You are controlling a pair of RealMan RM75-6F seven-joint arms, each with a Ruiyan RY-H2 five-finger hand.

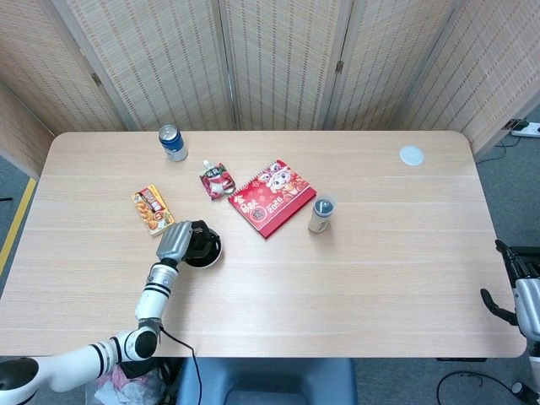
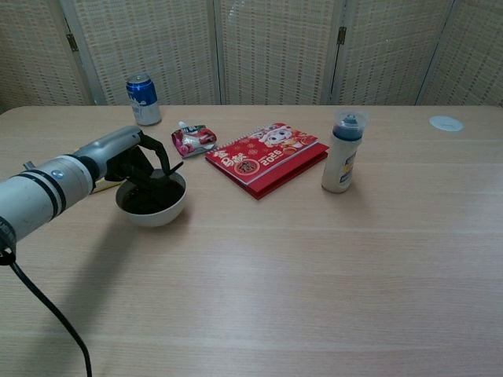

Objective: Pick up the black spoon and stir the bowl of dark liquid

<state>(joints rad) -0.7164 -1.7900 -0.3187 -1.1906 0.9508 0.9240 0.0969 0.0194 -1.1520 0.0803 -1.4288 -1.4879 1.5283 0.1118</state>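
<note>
Left hand (image 2: pixel 140 166) pinches the black spoon (image 2: pixel 163 177) over the white bowl (image 2: pixel 152 206); only the head view shows the right hand (image 1: pixel 516 287), fingers spread off the worktop (image 1: pixel 380 270).

The left hand (image 1: pixel 179 240) sits over the bowl (image 1: pixel 205 247) of dark liquid. Just beyond it lies a snack box (image 1: pixel 153 209); farther beyond, a blue can (image 1: pixel 173 143). The right hand (image 1: pixel 516 283) hangs off the table (image 1: pixel 380 278) edge.
</note>
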